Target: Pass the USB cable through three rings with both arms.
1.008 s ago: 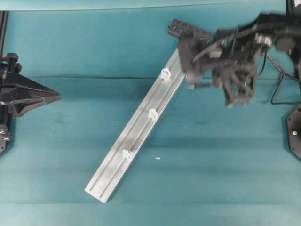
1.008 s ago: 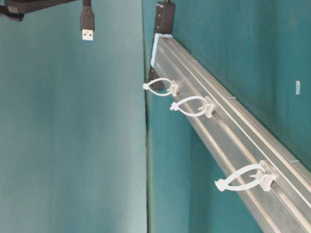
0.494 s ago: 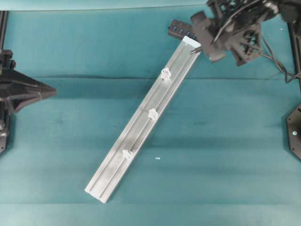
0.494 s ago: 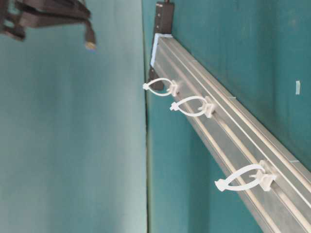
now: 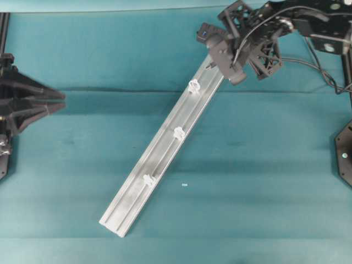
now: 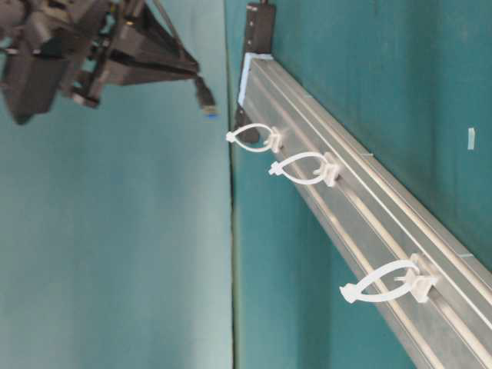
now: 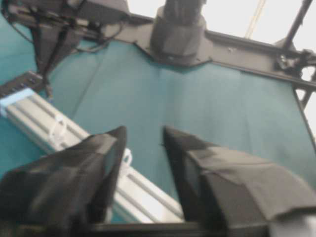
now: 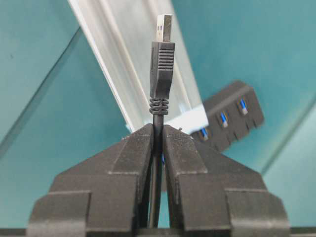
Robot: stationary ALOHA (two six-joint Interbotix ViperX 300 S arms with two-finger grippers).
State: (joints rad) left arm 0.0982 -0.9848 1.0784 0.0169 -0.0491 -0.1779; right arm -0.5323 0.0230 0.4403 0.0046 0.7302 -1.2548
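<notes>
Teal cloth (image 5: 264, 181) covers the table, with a silver rail (image 5: 165, 151) lying diagonally from lower left to upper right in the overhead view. Three white rings (image 5: 179, 132) sit spaced along the rail. At upper right, the right gripper (image 8: 157, 143) pinches the USB cable (image 8: 157, 118) just behind its plug (image 8: 162, 61), above the rail's upper end near the black hub (image 8: 229, 116). At far left, the left gripper (image 7: 143, 143) hangs with jaws spread, holding nothing
</notes>
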